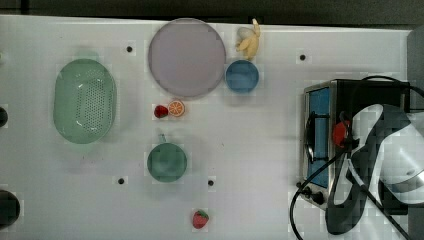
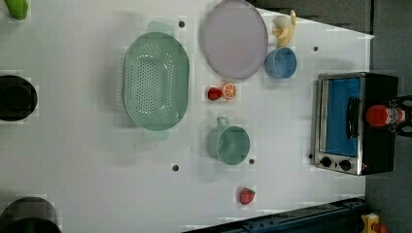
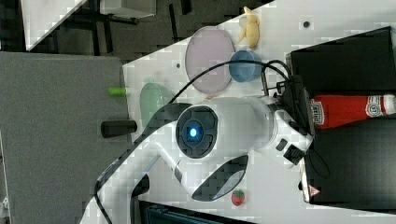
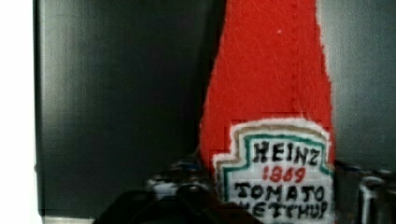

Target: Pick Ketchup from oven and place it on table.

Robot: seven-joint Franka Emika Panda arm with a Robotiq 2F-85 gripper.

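1. A Franka arm's gripper (image 4: pixel 275 196) straddles the Ketchup (image 4: pixel 271 93) bottle, which lies on its side on the black roof of the oven (image 2: pixel 379 145); one finger (image 4: pixel 187 186) shows on either flank of the label.
2. The fingers stand part-way in around the bottle's body; whether they already press its sides cannot be told.
3. In the right view, the bottle (image 3: pixel 348 110) stretches away from the gripper (image 3: pixel 303 112) across the oven top (image 3: pixel 345 60), its neck pointing away from the wrist.
4. The top view finds the gripper (image 1: pixel 345 137) over the oven (image 1: pixel 320 130), with a red patch of bottle (image 1: pixel 340 133) showing beside the arm.
5. Well away from the gripper, on the white table (image 1: pixel 250 165), sit a green colander (image 1: pixel 85 100), a lilac plate (image 1: pixel 186 56), a blue bowl (image 1: pixel 242 76), a green cup (image 1: pixel 166 161) and a strawberry (image 1: pixel 200 219).
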